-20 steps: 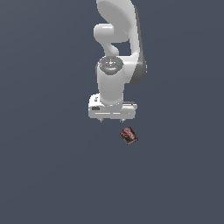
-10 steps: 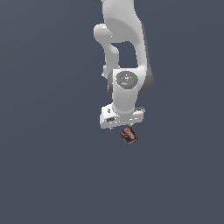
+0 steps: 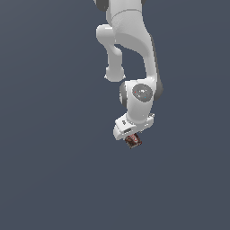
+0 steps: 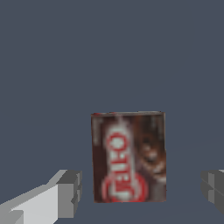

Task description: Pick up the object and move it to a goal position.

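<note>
- One second is enough to change your picture: the white gripper [image 3: 129, 133] has travelled from up and to the exterior view's left of the small flat dark-brown box with red and white printing [image 3: 133, 141] to directly over it, and its white body now covers the box's upper edge in that view.
- One thing has not moved: the box lies at the same spot on the plain grey-blue floor [image 3: 54, 170], flat, printed face up, not lifted.
- You can judge from this that the approach is nearly finished and the grasp itself is not yet made; the carry to the goal is all still ahead, and no goal marker shows in either view.
- Both grey fingertips [image 4: 70, 193] stand apart in the wrist view, one on each side of the box, with bare floor showing between each pad and the box's long edges, so nothing is clamped.
- The box [image 4: 128, 156] sits between the pads but nearer one of them, so you may want to centre the gripper [image 4: 141, 190] a little before closing; that is a judgement from the gaps alone.
- The white robot arm [image 3: 130, 49] reaches down from the top of the exterior view, bent at its rounded joints, with the wrist low and the hand pointed at the floor, turned from its squarer stance of a second ago.
- You cannot tell from these views how much height is left between the pads and the floor.
</note>
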### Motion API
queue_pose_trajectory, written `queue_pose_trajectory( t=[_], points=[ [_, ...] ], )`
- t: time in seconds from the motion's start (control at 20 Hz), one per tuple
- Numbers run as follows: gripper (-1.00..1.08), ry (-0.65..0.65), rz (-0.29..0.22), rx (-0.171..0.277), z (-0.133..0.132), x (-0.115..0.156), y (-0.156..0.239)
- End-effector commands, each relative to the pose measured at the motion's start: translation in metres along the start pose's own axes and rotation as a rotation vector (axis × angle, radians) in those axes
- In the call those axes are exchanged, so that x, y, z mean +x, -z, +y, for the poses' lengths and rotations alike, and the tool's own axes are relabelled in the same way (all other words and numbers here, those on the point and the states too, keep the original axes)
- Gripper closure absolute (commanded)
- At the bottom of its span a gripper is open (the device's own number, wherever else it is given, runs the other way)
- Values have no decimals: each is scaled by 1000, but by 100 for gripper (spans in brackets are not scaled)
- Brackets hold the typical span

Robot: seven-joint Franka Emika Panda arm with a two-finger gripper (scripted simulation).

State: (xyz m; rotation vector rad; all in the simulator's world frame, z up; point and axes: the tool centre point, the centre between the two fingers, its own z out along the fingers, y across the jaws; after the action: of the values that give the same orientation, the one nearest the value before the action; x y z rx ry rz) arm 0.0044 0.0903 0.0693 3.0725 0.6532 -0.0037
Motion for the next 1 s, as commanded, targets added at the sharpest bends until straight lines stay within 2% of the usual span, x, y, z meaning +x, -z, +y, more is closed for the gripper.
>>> queue_pose_trajectory(
  t=[0.0,0.3,0.95],
  points=[
    [-92,19,2,0,-3,2,-3],
    [-92,14,1,0,-3,1,-8],
    [-92,20,2,0,-3,2,-53]
  ],
)
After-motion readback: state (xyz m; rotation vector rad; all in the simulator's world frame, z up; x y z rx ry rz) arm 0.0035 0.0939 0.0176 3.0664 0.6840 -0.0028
